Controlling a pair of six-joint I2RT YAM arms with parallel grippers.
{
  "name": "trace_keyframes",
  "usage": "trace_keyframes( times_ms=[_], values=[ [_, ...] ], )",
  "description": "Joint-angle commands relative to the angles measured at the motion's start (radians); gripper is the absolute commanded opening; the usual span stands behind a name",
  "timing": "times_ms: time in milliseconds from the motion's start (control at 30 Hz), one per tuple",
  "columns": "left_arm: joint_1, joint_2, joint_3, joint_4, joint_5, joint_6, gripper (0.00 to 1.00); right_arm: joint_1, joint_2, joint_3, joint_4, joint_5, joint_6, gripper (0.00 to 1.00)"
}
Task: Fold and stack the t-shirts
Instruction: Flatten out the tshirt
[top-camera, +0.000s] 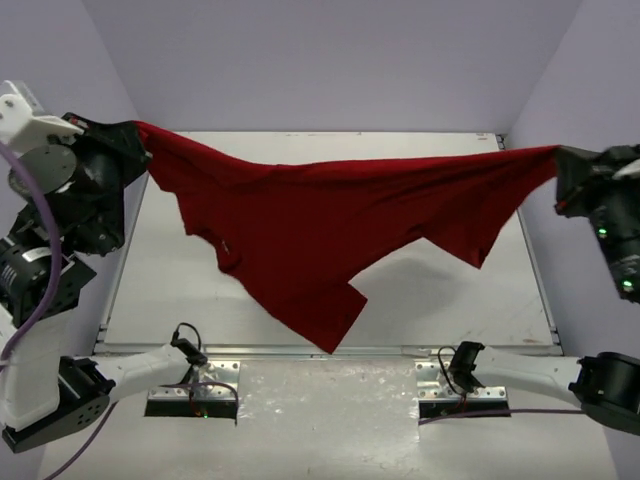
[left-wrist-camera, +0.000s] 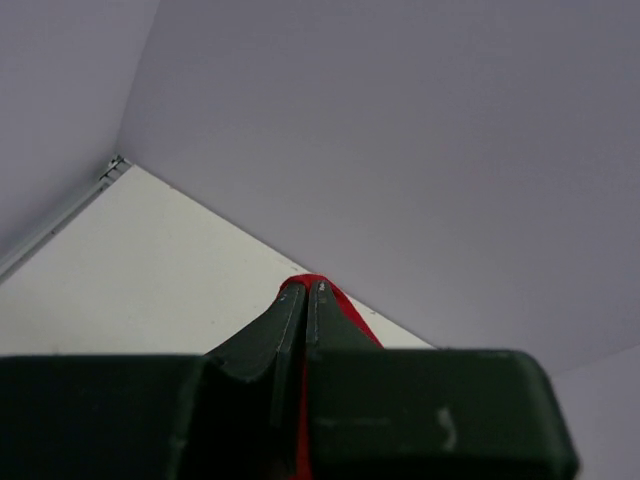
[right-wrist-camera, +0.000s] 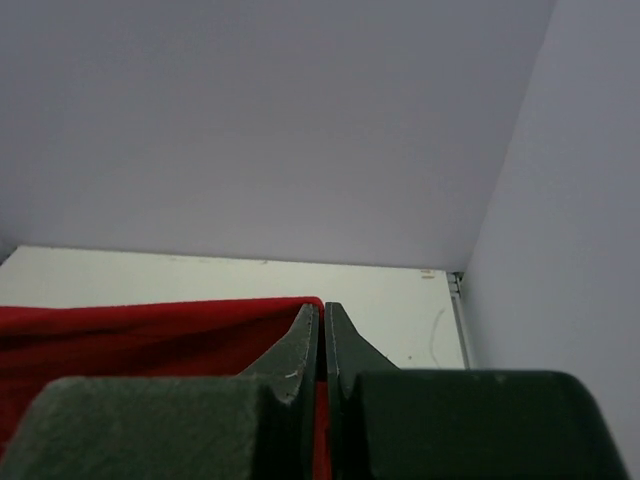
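The left gripper (top-camera: 140, 133) is pinched fully closed on one end of the dark red t-shirt (top-camera: 320, 220); a thin fold of red cloth shows between its fingertips in the left wrist view. The right gripper (top-camera: 560, 165) is likewise clamped tight on the opposite end. The t-shirt hangs spread between them above the white tabletop (top-camera: 500, 295), its upper edge running almost straight from side to side with a slight dip in the middle. The lowest corner droops close to the tabletop's near edge; whether it touches cannot be told. Each gripper sits near a side wall (top-camera: 60, 60). Bare tabletop lies open beneath the right half and along the far edge by the back wall (top-camera: 330, 60).
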Motion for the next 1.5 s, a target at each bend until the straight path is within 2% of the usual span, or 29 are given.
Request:
trace_keyframes(
  times_ms=[0,233,500,600,733,800,833,867,900,933,967,1000,1033,1067,1100,1167,1233,1267,1300,1333,1367,1400,1433,1467],
  values=[
    [0.01,-0.088,0.021,0.152,0.025,0.088,0.0,0.0,-0.017,0.113,-0.086,0.063,-0.087,0.01],
    [0.012,-0.108,0.113,0.234,0.171,0.179,0.0,-0.002,-0.079,0.124,-0.061,0.038,-0.142,0.01],
    [0.01,-0.167,0.093,0.381,0.416,0.259,0.0,-0.002,-0.099,0.168,-0.094,-0.114,-0.104,0.01],
    [0.012,-0.171,0.104,0.381,0.438,0.269,0.0,0.0,-0.083,0.135,-0.089,-0.126,-0.116,0.01],
    [0.012,-0.155,0.101,0.389,0.418,0.309,0.0,0.017,-0.037,0.099,-0.055,-0.028,-0.142,0.01],
    [0.012,-0.098,0.13,0.345,0.36,0.32,0.0,0.11,-0.004,0.022,0.012,0.172,-0.199,0.01],
    [0.012,-0.064,0.144,0.317,0.336,0.32,0.0,0.223,-0.004,-0.038,0.064,0.263,-0.236,0.01],
    [0.01,-0.029,0.17,0.28,0.282,0.314,0.0,0.272,-0.015,-0.107,0.149,0.335,-0.282,0.01],
    [0.012,0.049,0.18,0.201,0.248,0.288,0.0,0.305,-0.076,-0.296,0.463,0.418,-0.464,0.01],
    [0.01,0.091,0.182,0.165,0.219,0.27,0.0,0.345,-0.116,-0.41,0.692,0.435,-0.621,0.01],
    [0.01,0.167,0.184,0.087,0.154,0.218,0.0,0.363,-0.168,-0.6,1.213,0.443,-0.943,0.01],
    [0.01,0.2,0.181,0.05,0.127,0.188,0.0,0.377,-0.168,-0.646,1.358,0.443,-1.013,0.01],
    [0.01,0.23,0.176,0.019,0.102,0.158,0.0,0.411,-0.156,-0.665,1.354,0.443,-0.994,0.01],
    [0.012,0.264,0.153,-0.013,0.064,0.109,0.0,0.414,-0.138,-0.66,1.183,0.437,-0.853,0.01],
    [0.013,0.263,0.12,0.001,0.052,0.095,0.0,0.414,-0.097,-0.657,1.107,0.431,-0.798,0.01],
    [0.012,0.217,-0.01,0.112,0.056,0.111,0.0,0.412,-0.089,-0.68,1.095,0.399,-0.753,0.01],
    [0.024,0.211,-0.054,0.14,0.062,0.113,0.0,0.373,-0.047,-0.674,1.016,0.333,-0.646,0.01],
    [0.03,0.224,-0.06,0.13,0.064,0.113,0.0,0.324,-0.009,-0.595,0.775,0.299,-0.471,0.01],
    [0.035,0.227,-0.068,0.13,0.064,0.11,0.0,0.254,0.122,-0.517,0.55,0.253,-0.327,0.01],
    [0.038,0.226,-0.1,0.134,0.068,0.108,0.0,0.013,0.205,-0.405,0.302,0.028,-0.14,0.01],
    [0.047,0.211,-0.121,0.168,0.078,0.115,0.0,-0.122,0.276,-0.254,-0.024,-0.082,0.105,0.01],
    [0.053,0.202,-0.144,0.186,0.087,0.118,0.0,-0.222,0.31,-0.266,-0.034,-0.142,0.133,0.01],
    [0.062,0.197,-0.164,0.205,0.108,0.128,0.0,-0.37,0.257,-0.328,0.112,-0.289,0.135,0.01],
    [0.096,0.2,-0.171,0.211,0.119,0.136,0.0,-0.446,0.206,-0.467,0.179,-0.39,0.141,0.01]
  ],
)
